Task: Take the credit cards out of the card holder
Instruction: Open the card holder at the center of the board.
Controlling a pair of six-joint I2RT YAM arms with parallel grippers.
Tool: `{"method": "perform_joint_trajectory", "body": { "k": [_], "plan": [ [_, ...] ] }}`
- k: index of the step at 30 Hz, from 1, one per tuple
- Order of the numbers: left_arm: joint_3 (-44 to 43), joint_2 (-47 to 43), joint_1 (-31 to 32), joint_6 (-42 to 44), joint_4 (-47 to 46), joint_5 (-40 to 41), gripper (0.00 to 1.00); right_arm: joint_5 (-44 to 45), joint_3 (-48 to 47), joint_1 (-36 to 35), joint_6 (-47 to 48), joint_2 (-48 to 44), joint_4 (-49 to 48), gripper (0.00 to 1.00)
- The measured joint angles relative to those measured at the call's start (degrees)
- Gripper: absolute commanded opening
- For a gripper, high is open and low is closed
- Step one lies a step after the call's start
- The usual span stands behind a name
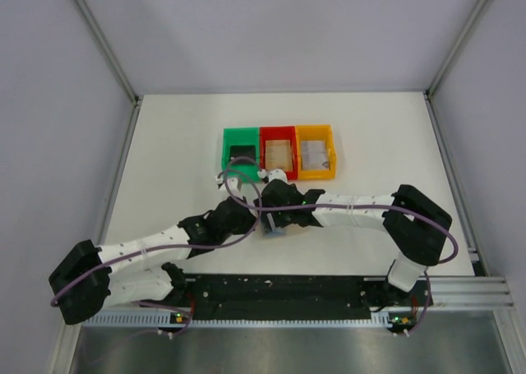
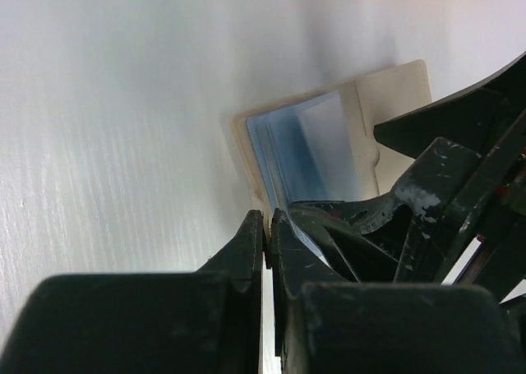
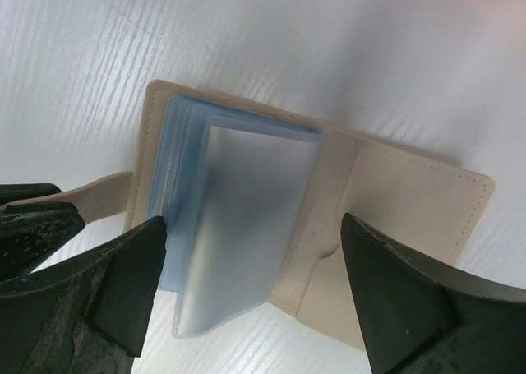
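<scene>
left pincer [image 2: 267,226] clenched, seemingly on card holder [image 3: 394,201] tab (right-wrist view only) | right pincer [image 3: 253,226] released, straddling it

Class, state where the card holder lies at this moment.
In the top view the card holder lies mid-table, nearer the arms than the red bin; the right wrist view shows it open between the right gripper's spread fingers.

green bin [image 1: 241,133] | red bin [image 1: 278,131] | orange bin [image 1: 316,130] | in a row, touching | on white table [image 1: 177,144]
</scene>
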State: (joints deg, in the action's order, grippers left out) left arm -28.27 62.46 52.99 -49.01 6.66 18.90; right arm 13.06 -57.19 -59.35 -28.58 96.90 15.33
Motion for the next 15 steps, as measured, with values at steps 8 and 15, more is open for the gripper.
{"method": "perform_joint_trajectory", "body": {
  "k": [8, 15],
  "plan": [
    [0.35, -0.42, 0.0, 0.02, 0.7, 0.26, 0.0, 4.85, -0.96, -0.26, -0.11, 0.0, 2.27, 0.68],
    [0.81, -1.09, 0.0, 0.02, 1.03, 1.29, 0.0, 7.21, -0.68, 0.35, -0.07, -3.1, 4.42, 0.57]
  ]
}}
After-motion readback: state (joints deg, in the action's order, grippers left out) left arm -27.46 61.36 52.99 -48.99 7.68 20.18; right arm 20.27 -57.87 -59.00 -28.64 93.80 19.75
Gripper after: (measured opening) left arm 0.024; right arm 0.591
